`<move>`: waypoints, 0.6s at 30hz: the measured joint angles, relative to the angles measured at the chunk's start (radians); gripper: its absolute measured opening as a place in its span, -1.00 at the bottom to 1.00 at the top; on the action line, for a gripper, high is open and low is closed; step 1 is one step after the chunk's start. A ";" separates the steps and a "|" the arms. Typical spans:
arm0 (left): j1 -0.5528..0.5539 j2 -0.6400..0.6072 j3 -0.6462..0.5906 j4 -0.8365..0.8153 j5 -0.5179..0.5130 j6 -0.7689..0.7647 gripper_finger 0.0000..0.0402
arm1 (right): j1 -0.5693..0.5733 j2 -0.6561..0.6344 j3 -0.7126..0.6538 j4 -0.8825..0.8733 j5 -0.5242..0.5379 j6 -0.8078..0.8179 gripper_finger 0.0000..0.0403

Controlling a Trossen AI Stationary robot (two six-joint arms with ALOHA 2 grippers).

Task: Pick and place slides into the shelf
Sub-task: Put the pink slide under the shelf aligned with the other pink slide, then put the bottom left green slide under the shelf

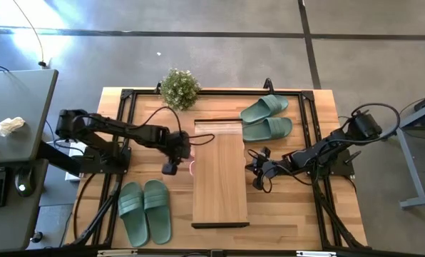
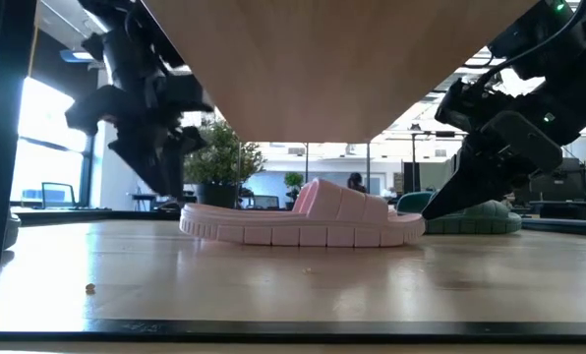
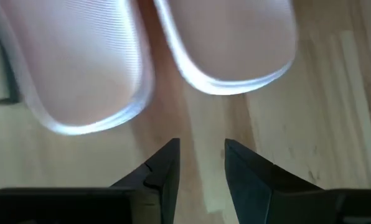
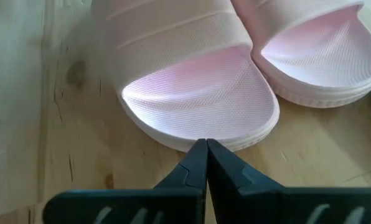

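Left gripper (image 3: pixel 201 162), slightly spread and empty, hovers just short of the pink slides (image 3: pixel 79 68) under the shelf (image 1: pixel 219 178); right gripper (image 4: pixel 205 155), pressed together, meets the opposite ends. Risk: slides skidding sideways when pushed. Pale wood bench (image 1: pixel 291 207); bright office beyond.

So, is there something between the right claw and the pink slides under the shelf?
Nothing visible. In the right wrist view the shut right claw sits directly at the open toe end of one pink slide, with the other slide beside it and bare table around. The shelf plank is above the slides, not between.
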 joint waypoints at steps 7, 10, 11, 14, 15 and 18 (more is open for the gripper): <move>0.000 -0.172 0.000 -0.123 -0.049 -0.050 -0.45 | 0.000 0.000 0.000 0.002 -0.001 0.000 -1.00; 0.000 -0.256 0.000 -0.164 -0.047 -0.096 -0.45 | 0.000 0.000 0.000 0.003 -0.001 0.000 -1.00; 0.000 -0.284 0.000 -0.173 -0.043 -0.113 -0.45 | 0.000 0.000 0.000 0.003 -0.007 0.002 -1.00; 0.000 -0.368 0.000 -0.192 -0.007 -0.179 -0.45 | 0.000 -0.006 0.000 0.000 -0.031 0.004 -1.00; 0.000 -0.395 0.000 -0.194 0.014 -0.197 -0.45 | -0.001 -0.016 0.000 -0.006 -0.043 0.010 -1.00; -0.014 -0.473 0.000 -0.194 0.074 -0.253 -0.45 | 0.001 -0.067 0.000 -0.045 -0.046 0.056 -1.00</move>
